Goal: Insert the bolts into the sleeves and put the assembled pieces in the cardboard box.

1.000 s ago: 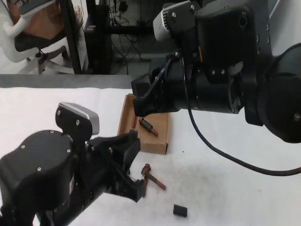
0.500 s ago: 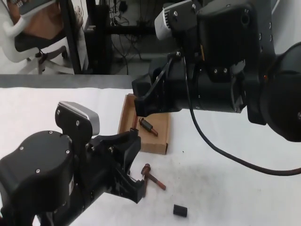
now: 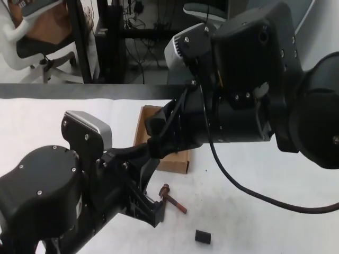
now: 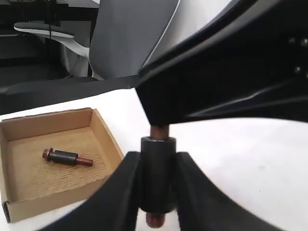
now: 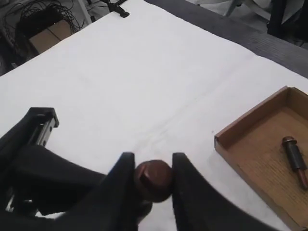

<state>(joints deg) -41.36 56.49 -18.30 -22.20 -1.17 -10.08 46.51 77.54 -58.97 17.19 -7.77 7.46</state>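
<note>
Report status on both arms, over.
Left gripper jaws shut on sleeve. Right gripper jaws shut on bolt, shank through sleeve. One assembled piece in cardboard box. Loose bolts, spare sleeve on bench.

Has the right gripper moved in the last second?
Yes. The right gripper has come down and leftward in the high view, now covering most of the cardboard box.

White-covered bench (image 3: 296, 227), office chair (image 3: 39, 47) behind
</note>
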